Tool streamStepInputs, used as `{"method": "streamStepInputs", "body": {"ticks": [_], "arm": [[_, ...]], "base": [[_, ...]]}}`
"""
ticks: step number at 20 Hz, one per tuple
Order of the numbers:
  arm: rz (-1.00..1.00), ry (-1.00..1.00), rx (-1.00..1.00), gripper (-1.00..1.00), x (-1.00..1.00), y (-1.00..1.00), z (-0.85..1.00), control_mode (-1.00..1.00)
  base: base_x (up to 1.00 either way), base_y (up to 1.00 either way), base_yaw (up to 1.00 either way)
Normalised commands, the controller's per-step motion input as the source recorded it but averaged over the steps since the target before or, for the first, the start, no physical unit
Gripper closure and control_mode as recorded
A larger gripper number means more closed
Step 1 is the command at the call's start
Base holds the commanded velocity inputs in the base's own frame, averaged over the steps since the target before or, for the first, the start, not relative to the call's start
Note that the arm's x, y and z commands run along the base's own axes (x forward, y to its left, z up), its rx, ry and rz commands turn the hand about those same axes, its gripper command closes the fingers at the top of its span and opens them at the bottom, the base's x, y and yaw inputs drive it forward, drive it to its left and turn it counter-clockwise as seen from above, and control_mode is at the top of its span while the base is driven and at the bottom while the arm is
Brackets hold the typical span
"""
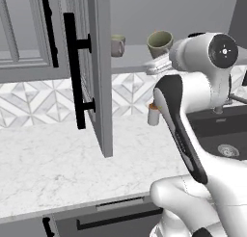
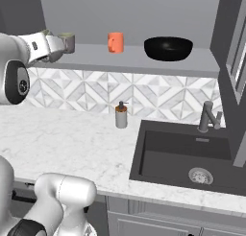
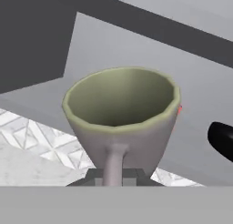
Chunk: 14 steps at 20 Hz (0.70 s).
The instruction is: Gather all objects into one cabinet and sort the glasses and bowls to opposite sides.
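Observation:
My gripper (image 1: pixel 156 63) is shut on the handle of an olive-grey cup (image 1: pixel 159 42), held tilted just above the grey cabinet shelf (image 1: pixel 130 62). In the hand view the cup (image 3: pixel 120 114) sits close, its pale olive inside facing me and its handle down at the gripper (image 3: pixel 113 175). A second olive-grey cup (image 1: pixel 117 45) stands on the shelf by the open door (image 1: pixel 99 72). From the right, the held cup (image 2: pixel 66 42) and gripper (image 2: pixel 60 45) are left of the orange cup (image 2: pixel 115 42) and the black bowl (image 2: pixel 168 48), both on the shelf (image 2: pixel 144 63).
A grey soap dispenser (image 2: pixel 121 116) stands on the marble counter (image 2: pixel 72 139) by the tiled wall. The dark sink (image 2: pixel 185 156) with its faucet (image 2: pixel 207 116) lies to the right. The open cabinet door with a long black handle (image 1: pixel 72 70) juts out over the counter.

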Motion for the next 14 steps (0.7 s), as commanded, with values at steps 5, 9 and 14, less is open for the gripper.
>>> {"method": "streamStepInputs", "body": {"ticks": [5,9,14], "arm": [[0.01,-0.02,0.03,1.0,0.83,0.86,0.24,-1.0],[0.17,0.04,0.12,1.0,1.0,0.32,-0.11,-1.0],[0.26,0.14,0.1,1.0,1.0,0.0,-0.33,-1.0]], "base": [[0.0,0.0,0.0],[0.0,0.0,0.0],[0.0,0.0,0.0]]}}
